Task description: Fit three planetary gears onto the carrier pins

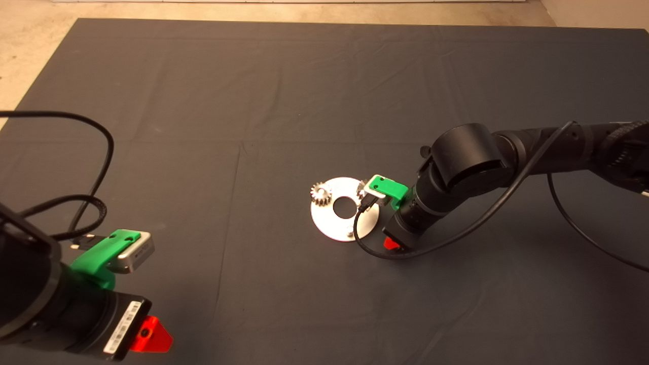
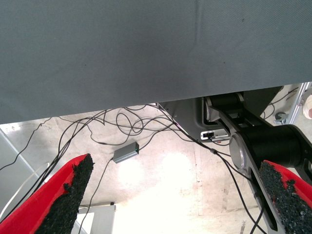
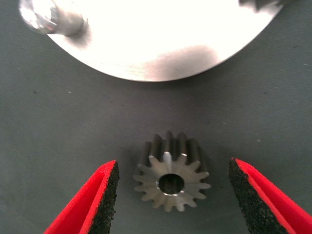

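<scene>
Right wrist view shows the right tool (image 3: 173, 195) hovering over a loose planetary gear (image 3: 171, 179) that lies flat on the dark mat (image 3: 58, 131), just beside the edge of the silver disc (image 3: 161, 39); its red fingers (image 3: 105, 195) are spread wide, one on each side of the gear and clear of the teeth — nothing is held yet. The step in hand looks like the pick-up of the third gear: in the head view one gear (image 1: 320, 193) already sits on a pin at the disc's left edge, a second (image 1: 362, 189) is half hidden behind the green mount at the right edge, and a bare carrier pin (image 1: 350, 234) stands at the near edge. The next move calls for lowering until the pads bracket the teeth, pressing together evenly, then lifting and lining the bore up with that free pin (image 3: 68, 22). The left tool (image 2: 175, 195) is parked at the counter's lower left corner, fingers apart and empty, its camera seeing only the mat's edge and cables on the floor.
</scene>
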{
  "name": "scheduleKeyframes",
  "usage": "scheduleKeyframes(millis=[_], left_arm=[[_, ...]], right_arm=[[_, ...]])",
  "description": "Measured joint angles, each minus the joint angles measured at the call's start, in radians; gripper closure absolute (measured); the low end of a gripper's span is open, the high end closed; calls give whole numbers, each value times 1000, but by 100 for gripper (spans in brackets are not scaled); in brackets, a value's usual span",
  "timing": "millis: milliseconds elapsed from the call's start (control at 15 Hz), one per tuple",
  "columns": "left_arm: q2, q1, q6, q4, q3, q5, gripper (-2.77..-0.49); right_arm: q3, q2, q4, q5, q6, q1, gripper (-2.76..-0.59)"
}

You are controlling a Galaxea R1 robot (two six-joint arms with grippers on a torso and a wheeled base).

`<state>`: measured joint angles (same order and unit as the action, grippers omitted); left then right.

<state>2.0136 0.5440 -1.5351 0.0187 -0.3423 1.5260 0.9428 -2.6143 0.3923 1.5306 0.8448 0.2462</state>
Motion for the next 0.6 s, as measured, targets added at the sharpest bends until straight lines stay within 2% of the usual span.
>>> scheduleKeyframes(millis=[200, 400, 533, 600], left_arm=[[0, 0, 0, 0, 0, 0, -247], [0, 0, 0, 0, 0, 0, -247], [0, 0, 0, 0, 0, 0, -247], [0, 0, 0, 0, 0, 0, -247]], right_arm=[[-10, 5, 0, 0, -16, 0, -152], [-18, 7, 0, -1, -38, 0, -151], [-18, 11, 0, 0, -54, 0, -137], [-20, 11, 0, 0, -62, 0, -136]])
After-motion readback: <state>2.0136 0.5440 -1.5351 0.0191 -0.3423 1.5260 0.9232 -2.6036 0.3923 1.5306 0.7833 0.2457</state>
